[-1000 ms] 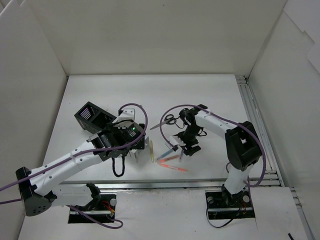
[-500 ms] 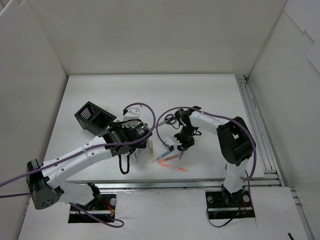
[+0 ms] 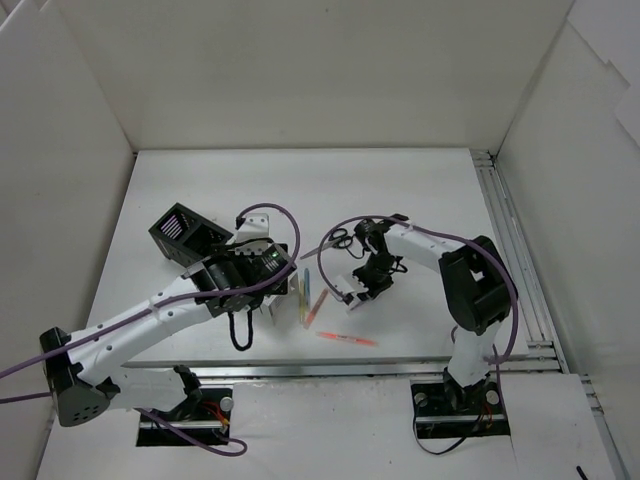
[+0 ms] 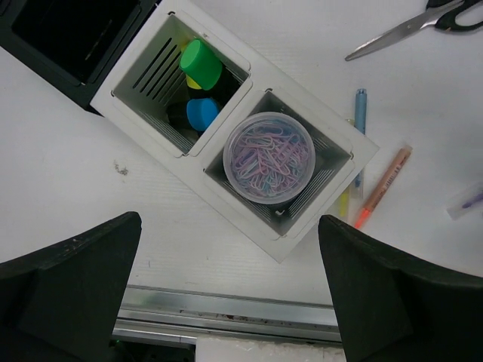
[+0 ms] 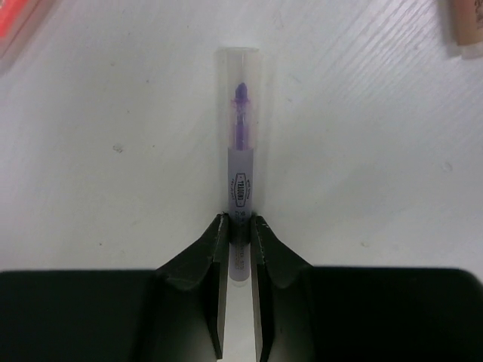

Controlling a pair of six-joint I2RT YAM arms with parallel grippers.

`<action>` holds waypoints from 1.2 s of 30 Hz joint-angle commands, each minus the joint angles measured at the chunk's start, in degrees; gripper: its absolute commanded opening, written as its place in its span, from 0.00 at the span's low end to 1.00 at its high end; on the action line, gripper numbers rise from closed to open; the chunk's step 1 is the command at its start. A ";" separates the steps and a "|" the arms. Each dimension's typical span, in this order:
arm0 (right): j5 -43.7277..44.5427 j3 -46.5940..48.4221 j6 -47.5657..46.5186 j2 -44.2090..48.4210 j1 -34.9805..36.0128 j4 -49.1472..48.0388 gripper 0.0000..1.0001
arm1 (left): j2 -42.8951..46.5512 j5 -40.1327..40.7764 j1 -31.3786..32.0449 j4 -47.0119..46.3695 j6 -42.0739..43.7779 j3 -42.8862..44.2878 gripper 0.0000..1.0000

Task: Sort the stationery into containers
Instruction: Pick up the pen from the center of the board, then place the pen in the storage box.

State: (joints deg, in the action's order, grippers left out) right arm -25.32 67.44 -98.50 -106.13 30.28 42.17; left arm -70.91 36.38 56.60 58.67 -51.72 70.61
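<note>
While the pen [image 5: 240, 151] is clamped near one end by the right gripper [image 5: 239, 226], its axis is aligned straight ahead; boxes [image 3: 178, 232] are seen leftward.

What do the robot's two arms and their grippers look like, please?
The left arm and right arm both have white links with black joints, and a purple cable loops along each. The left gripper and right gripper have matte black, wedge-shaped fingers.
</note>
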 commanded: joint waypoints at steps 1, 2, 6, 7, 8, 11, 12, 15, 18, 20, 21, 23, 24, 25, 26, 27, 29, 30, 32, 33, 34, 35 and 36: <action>-1.20 -0.56 -1.35 5.39 -2.59 3.79 0.00 | 4.81 2.55 0.35 -1.98 0.39 -0.55 1.00; -2.53 0.49 -0.91 6.36 -3.03 3.79 0.00 | 5.60 2.47 0.35 -3.81 1.53 -0.91 0.99; -15.49 6.64 7.40 11.11 -6.72 3.79 0.00 | 11.30 3.43 0.35 -7.60 3.29 -2.93 0.99; -18.68 9.61 9.01 11.46 -7.08 3.71 0.00 | 12.46 3.43 0.35 -10.39 3.99 -4.33 1.00; -21.67 10.95 12.68 11.64 -8.21 3.53 0.00 | 13.51 3.35 0.35 -12.16 5.91 -5.04 1.00; -34.59 16.48 22.86 10.77 -9.18 0.99 0.00 | 18.08 1.77 0.35 -22.00 12.49 -8.99 1.00; -40.01 17.54 25.96 10.59 -9.01 -1.63 0.00 | 20.01 1.15 0.35 -25.07 14.53 -10.04 1.00; -46.47 20.27 34.14 10.76 -8.14 -8.30 0.00 | 22.74 -2.61 0.35 -39.89 22.68 -13.64 1.00; -42.04 19.23 51.41 13.22 -4.63 -25.88 0.00 | 23.80 -4.30 0.35 -45.91 27.80 -14.45 1.00; -35.80 10.56 72.85 17.76 -2.17 -45.48 0.00 | 23.89 -4.04 0.35 -48.82 29.13 -14.45 1.00; -27.58 2.51 79.27 19.54 -1.55 -64.74 0.00 | 23.98 -3.86 0.35 -50.57 30.18 -14.62 1.00; -23.56 -1.33 86.94 22.35 -0.67 -75.44 0.00 | 23.89 -4.30 0.35 -52.34 31.15 -14.80 1.00; -21.37 -1.26 88.46 22.63 0.03 -76.53 0.00 | 23.72 -4.47 0.35 -53.04 31.68 -14.71 1.00; -20.57 0.05 90.22 22.63 0.30 -76.63 0.00 | 23.54 -4.91 0.35 -53.92 32.47 -14.45 0.99; -19.17 0.67 95.02 22.37 1.43 -77.06 0.00 | 23.37 -5.09 0.35 -54.28 32.82 -14.27 0.99; -17.24 0.94 96.72 22.19 1.71 -79.24 0.00 | 23.37 -5.09 0.35 -54.80 33.09 -14.10 0.99; -10.93 0.07 101.89 21.75 3.80 -84.67 0.00 | 23.80 -4.83 -0.17 -54.72 33.18 -13.66 1.00; -9.15 -0.03 102.71 21.32 4.69 -85.84 0.00 | 24.15 -4.39 -0.17 -53.68 32.83 -13.66 1.00; -5.37 0.76 106.14 18.87 6.45 -88.65 0.00 | 26.16 -3.69 -0.17 -52.35 30.73 -14.18 1.00; -4.66 1.72 107.28 17.72 6.80 -89.97 0.00 | 26.87 -2.82 -0.17 -50.87 29.76 -14.97 0.99; -3.69 2.25 109.81 16.32 7.76 -91.38 0.00 | 28.01 -2.02 -0.17 -50.33 28.88 -15.50 0.99; -3.07 2.78 110.45 13.43 8.47 -94.70 0.00 | 29.76 -0.97 -0.17 -49.46 26.35 -15.94 0.99; -2.11 4.35 111.15 12.01 9.17 -96.21 0.00 | 30.65 0.78 -0.17 -47.01 25.19 -16.38 1.00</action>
State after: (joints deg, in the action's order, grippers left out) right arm -33.61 67.72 4.71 -90.21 37.65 -40.16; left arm -43.48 33.19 56.58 10.87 -22.74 54.33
